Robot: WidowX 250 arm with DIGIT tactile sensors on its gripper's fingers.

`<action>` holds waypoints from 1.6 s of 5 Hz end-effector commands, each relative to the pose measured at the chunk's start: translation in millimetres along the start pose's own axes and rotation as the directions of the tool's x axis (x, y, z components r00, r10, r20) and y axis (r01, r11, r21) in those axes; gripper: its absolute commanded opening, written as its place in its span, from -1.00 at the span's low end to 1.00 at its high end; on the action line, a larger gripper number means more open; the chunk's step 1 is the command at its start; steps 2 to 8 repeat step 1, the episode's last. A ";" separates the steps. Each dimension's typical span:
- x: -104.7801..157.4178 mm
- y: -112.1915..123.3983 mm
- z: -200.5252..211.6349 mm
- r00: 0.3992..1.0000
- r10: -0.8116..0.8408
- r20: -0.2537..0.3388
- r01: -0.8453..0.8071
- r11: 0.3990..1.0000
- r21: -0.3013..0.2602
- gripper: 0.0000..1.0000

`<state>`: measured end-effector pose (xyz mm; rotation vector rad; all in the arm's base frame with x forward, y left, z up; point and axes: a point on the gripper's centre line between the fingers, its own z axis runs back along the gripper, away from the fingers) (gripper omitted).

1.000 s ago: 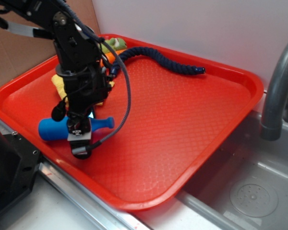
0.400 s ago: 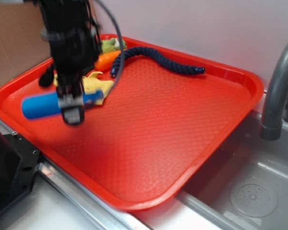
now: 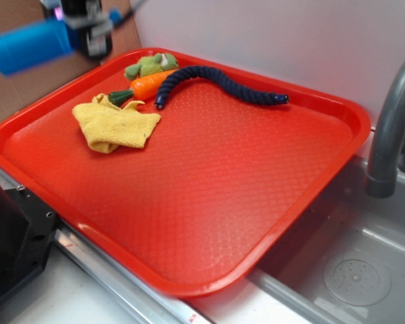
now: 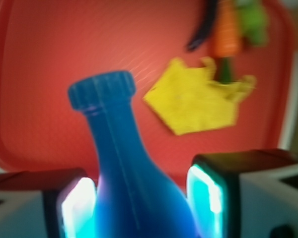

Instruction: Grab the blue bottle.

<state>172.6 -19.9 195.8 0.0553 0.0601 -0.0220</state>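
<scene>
The gripper (image 4: 141, 201) is clamped on the blue bottle (image 4: 126, 163), its two pads (image 4: 204, 196) pressed against either side of the fat body, as the wrist view shows. The bottle's narrow neck and ribbed cap point away from the gripper, out over the red tray (image 4: 54, 74) below. In the exterior view the gripper (image 3: 88, 30) sits at the top left corner of the picture, high above the tray (image 3: 256, 202) and clear of it, with the blue bottle (image 3: 28, 46) lying roughly level in its grasp, the rounded body sticking out to the left and somewhat blurred.

Below it on the tray, toward the back left corner, lies a crumpled yellow cloth (image 3: 115, 125). Just behind the cloth is an orange toy carrot (image 3: 148, 86) with a dark green top, its green end touching the cloth's edge. A green plush toy (image 3: 148, 65) rests behind the carrot, close to the tray's back rim. A long dark navy braided rope (image 3: 223, 82) curves from beside the carrot across the back of the tray toward the right.

The tray rests over a metal sink (image 3: 351, 263), and a grey faucet (image 3: 391, 128) rises at the right edge. Brown cardboard (image 3: 13, 88) stands behind the tray on the left.
</scene>
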 end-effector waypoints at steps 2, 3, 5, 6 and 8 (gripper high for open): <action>-29.7 5.5 24.6 0.935 0.353 0.033 -0.351 0.935 -0.050 -1.00; -29.7 5.5 24.6 0.935 0.353 0.033 -0.351 0.935 -0.050 -1.00; -29.7 5.5 24.6 0.935 0.353 0.033 -0.351 0.935 -0.050 -1.00; -29.7 5.5 24.6 0.935 0.353 0.033 -0.351 0.935 -0.050 -1.00; -29.7 5.5 24.6 0.935 0.353 0.033 -0.351 0.935 -0.050 -1.00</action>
